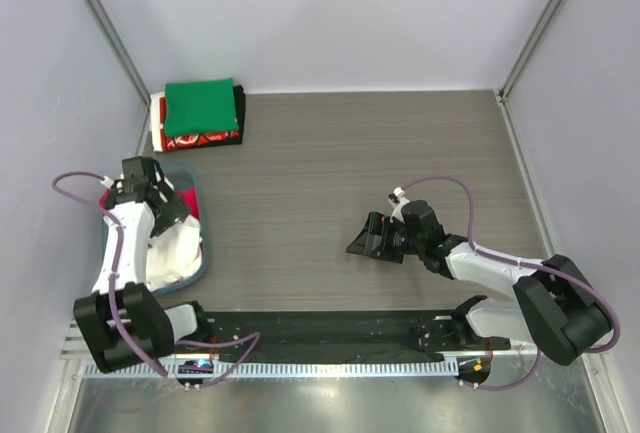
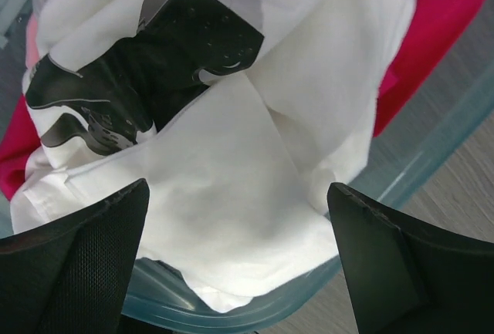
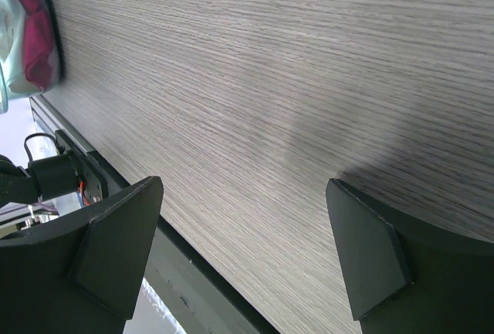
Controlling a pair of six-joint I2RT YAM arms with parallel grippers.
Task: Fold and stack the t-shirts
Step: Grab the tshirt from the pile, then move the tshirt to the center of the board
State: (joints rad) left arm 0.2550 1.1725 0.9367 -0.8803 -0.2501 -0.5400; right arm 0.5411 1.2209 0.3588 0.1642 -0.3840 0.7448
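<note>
The white t-shirt (image 2: 231, 164) is lying crumpled in the tub (image 2: 401, 183) at the near left of the table (image 1: 320, 173), its black chest print (image 2: 154, 72) showing among loose folds, and a red shirt (image 2: 440, 25) is peeking out from under it on both sides. It is looking light, soft and limp, so it is likely going to sag and drag whatever cloth it is tangled with; a pinch on one raised fold or on the loose edge draping toward the tub rim seems the best hold, taking only the white layer and leaving the red one behind. The left gripper (image 2: 239, 218) is hovering just over that cloth with its jaws spread wide and holding nothing. Further out, a folded pile with a green shirt (image 1: 200, 106) on top is sitting at the far left corner. The right gripper (image 3: 245, 218) is hanging over bare table at the middle right, jaws likewise wide apart and empty.
</note>
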